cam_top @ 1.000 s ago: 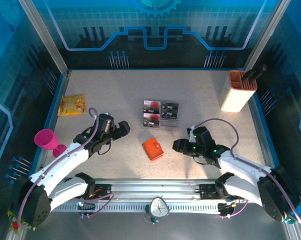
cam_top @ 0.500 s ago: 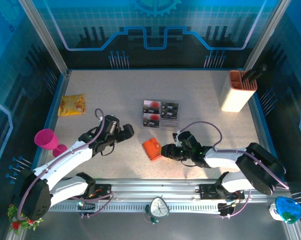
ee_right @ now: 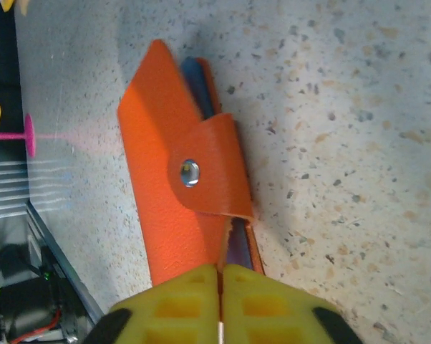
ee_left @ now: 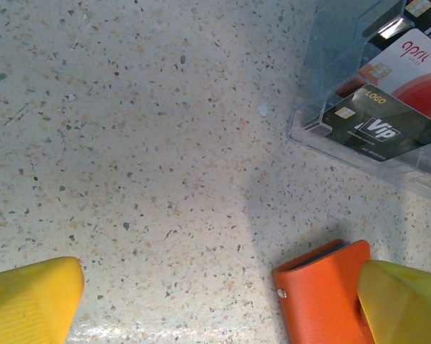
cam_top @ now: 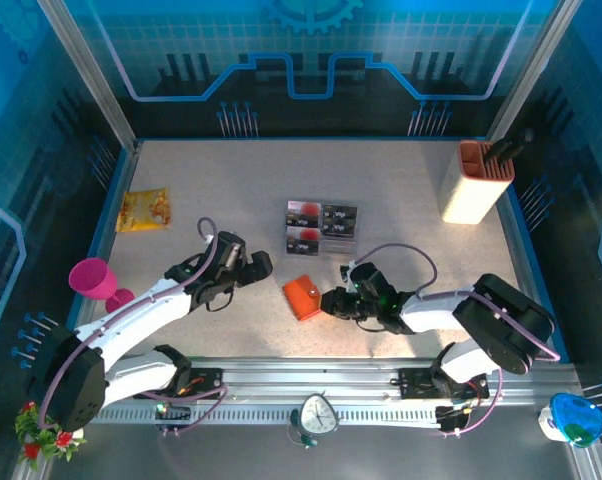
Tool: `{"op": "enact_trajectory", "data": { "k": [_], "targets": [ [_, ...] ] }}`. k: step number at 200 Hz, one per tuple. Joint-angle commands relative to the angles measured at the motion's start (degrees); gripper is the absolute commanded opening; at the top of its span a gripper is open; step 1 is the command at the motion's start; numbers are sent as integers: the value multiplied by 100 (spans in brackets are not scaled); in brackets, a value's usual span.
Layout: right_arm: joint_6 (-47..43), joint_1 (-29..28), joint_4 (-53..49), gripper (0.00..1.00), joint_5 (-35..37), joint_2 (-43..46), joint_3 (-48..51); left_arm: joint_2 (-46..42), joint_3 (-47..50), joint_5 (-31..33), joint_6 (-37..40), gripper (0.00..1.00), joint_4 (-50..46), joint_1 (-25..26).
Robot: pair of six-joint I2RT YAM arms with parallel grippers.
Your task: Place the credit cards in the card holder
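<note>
Judging the opening step in hand, we find the right gripper (ee_right: 219,287) clenched on the edge of the closed wallet (cam_top: 304,297), which lies on the table (cam_top: 231,190) near the tray (ee_left: 330,64) of cards (ee_left: 384,125), the left gripper (cam_top: 259,266) released beside it; next, the cover needs lifting.

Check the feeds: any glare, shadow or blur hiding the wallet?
Top external: even light, a bright patch on the table near its front edge, card holder small but crisp. Left wrist: glare on the clear tray, a soft shadow down the table, yellow fingers blurred. Right wrist: card holder sharp, shadow to its right, right tool slightly soft.
</note>
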State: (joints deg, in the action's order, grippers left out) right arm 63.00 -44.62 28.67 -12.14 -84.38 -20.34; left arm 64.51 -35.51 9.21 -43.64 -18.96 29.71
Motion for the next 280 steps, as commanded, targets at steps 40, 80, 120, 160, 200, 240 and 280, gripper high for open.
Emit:
{"op": "enact_trajectory", "data": {
  "k": [40, 80, 120, 160, 200, 240, 280],
  "targets": [
    [314, -55, 971, 0, -127, -75, 229, -36, 43, 59, -134, 99, 109, 79],
    [523, -49, 1320, 0, -276, 101, 289, -206, 124, 24, -227, 99, 110, 87],
    [606, -54, 1304, 0, -383, 520, 146, -441, 132, -47, -450, 99, 92, 87],
    [495, -54, 716, 0, -351, 1167, -151, -816, 183, 90, -747, 99, 50, 86],
    [414, -35, 271, 0, -179, 1710, -493, -1004, 220, -138, -1160, 99, 434, 87],
    [668, -24, 687, 0, -205, 1652, -879, -1086, 295, -450, -1710, 99, 1353, 87],
    [1186, -24, 1568, 0, -232, 1256, -1083, -1307, 710, -447, -2418, 97, 2445, 85]
  ]
}}
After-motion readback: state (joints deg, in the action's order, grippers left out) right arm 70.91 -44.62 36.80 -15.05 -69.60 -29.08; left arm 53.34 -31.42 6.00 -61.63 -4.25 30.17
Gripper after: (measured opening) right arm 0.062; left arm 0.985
